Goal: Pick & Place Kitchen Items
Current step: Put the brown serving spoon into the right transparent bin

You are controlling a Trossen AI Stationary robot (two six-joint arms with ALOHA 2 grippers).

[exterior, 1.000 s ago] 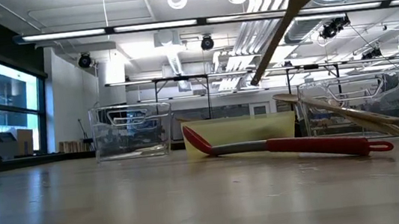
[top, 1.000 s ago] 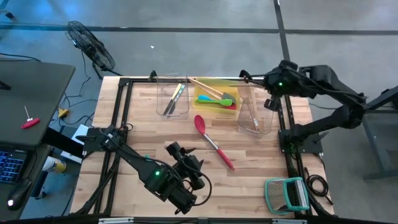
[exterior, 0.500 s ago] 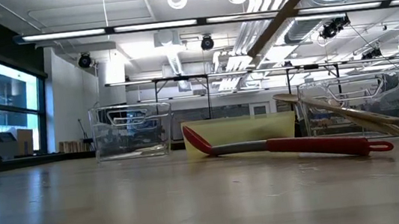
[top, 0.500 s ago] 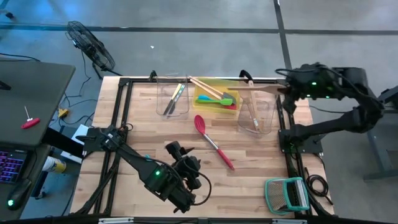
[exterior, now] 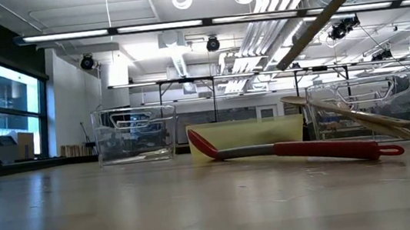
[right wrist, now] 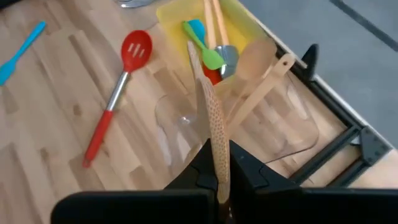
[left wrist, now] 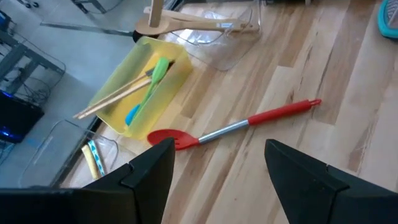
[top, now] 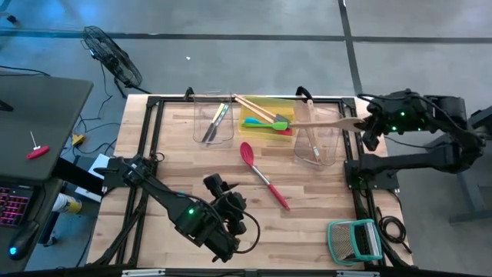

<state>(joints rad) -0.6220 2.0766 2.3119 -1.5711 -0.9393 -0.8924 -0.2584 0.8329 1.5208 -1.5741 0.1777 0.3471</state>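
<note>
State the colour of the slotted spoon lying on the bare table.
Red head and handle with a silver neck on the slotted spoon; the left wrist view shows it best.

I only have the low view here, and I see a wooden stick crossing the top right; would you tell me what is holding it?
Observer: The right gripper is shut on that wooden utensil, above the right clear bin.
Operator: Thank you. Is that bin empty?
Observer: No, a wooden spoon leans in it.
Operator: And where is the left arm?
Observer: The left gripper is open, near the table's front edge, facing the red slotted spoon.
</note>
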